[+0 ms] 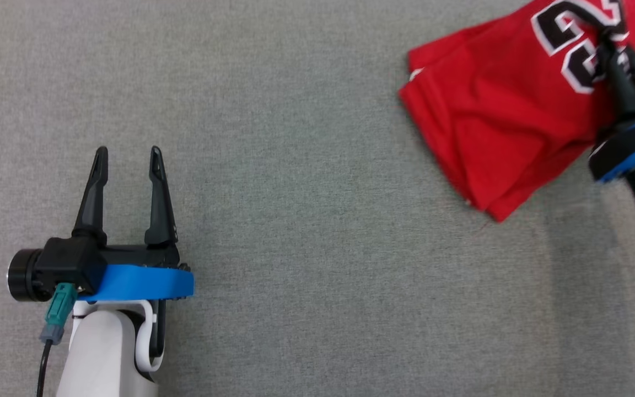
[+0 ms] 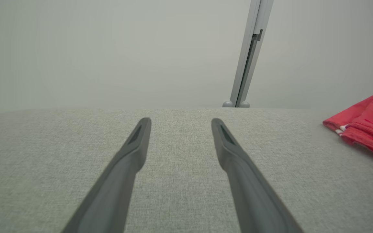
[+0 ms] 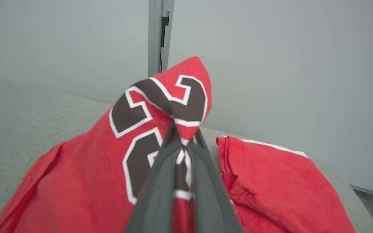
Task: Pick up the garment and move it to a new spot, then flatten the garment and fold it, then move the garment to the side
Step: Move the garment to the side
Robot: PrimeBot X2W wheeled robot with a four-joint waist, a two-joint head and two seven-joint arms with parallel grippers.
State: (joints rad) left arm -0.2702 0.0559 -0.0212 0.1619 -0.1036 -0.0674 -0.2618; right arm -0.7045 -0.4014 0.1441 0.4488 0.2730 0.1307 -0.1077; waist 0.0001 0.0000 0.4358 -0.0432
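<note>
The garment (image 1: 494, 116) is a red jersey with black, white-edged numbers, lying rumpled at the top right of the grey table in the head view. My right gripper (image 1: 607, 41) is shut on the garment's numbered part, and the right wrist view shows a peak of cloth (image 3: 180, 97) pinched up between the two fingers (image 3: 160, 181). My left gripper (image 1: 127, 160) stands open at the lower left, far from the garment, with nothing between its fingers (image 2: 131, 152). A red edge of the garment (image 2: 364, 126) shows at the right of the left wrist view.
The grey fabric tabletop (image 1: 306, 220) spreads wide between the two arms. A pale metal post (image 2: 248, 55) stands behind the table's far edge against a plain wall. The table's right end (image 3: 364, 194) drops off close beside the garment.
</note>
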